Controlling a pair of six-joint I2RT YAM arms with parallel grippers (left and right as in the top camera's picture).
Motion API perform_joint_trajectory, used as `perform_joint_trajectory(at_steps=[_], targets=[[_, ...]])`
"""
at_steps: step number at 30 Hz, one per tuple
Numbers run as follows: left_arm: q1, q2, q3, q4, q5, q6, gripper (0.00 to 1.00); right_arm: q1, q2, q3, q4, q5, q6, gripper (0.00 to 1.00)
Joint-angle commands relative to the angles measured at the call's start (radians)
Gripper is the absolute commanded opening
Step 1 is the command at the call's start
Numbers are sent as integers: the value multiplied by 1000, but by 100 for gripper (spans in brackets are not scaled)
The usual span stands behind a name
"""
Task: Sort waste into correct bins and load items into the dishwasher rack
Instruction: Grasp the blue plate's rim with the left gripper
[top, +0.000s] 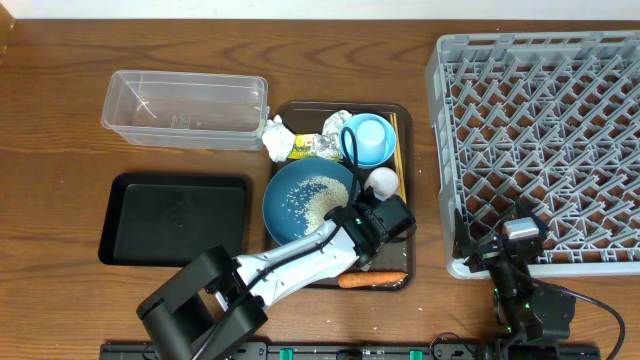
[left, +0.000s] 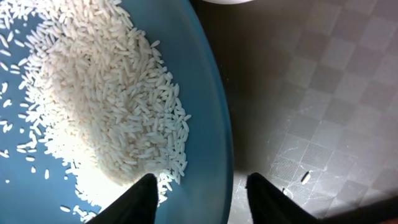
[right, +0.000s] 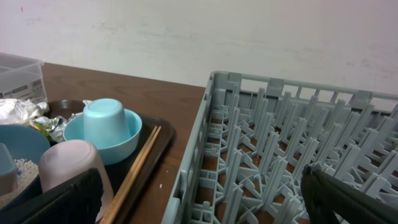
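While a white wall (right: 186, 31) is backing the wooden table (top: 60, 120), the left gripper (left: 200, 186) is straddling the right rim of the blue plate (top: 300, 195) on the tray (left: 323, 93), jaws parted, unclamped. The right gripper (right: 202, 186) is hanging wide and empty beside the rack (top: 540, 130).

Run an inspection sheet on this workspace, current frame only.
Surface: wooden table; brown tray at centre.
Job's things: blue plate with rice, bowl holding an upturned cup, white cup, chopsticks and carrot on the brown tray; tissue and foil wrapper at its far edge; clear tub and black tray to the left; rack to the right.
Clutter: rice grains loose on the brown tray.
Hands: left hand open, fingers either side of the plate's rim; right hand open, by the rack's near edge.
Cables: black cable by the right arm's base.
Surroundings: pale wall.
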Motion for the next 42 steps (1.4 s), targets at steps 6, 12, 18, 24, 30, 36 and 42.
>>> perform_joint_trajectory(at_steps=[6,12,18,24,30,36,42], targets=[[-2,29,-4,-5,-5,-7,29,-9,-5,-4,0,0,13,99],[-2,15,-4,-5,-5,-8,23,-9,-5,-4,0,0,13,99],[-2,-30,-2,-15,-5,-8,19,-9,-5,-4,0,0,12,99],[-2,-79,-2,-29,-5,-8,11,-9,-5,-4,0,0,12,99],[-2,-105,-2,-46,-5,-7,6,-9,-5,-4,0,0,12,99],[-2,-106,-2,-47,-5,-8,6,-9,-5,-4,0,0,13,99],[-2,-143,24,-73,-6,-6,6,-9,-5,-4,-1,3,13,99]])
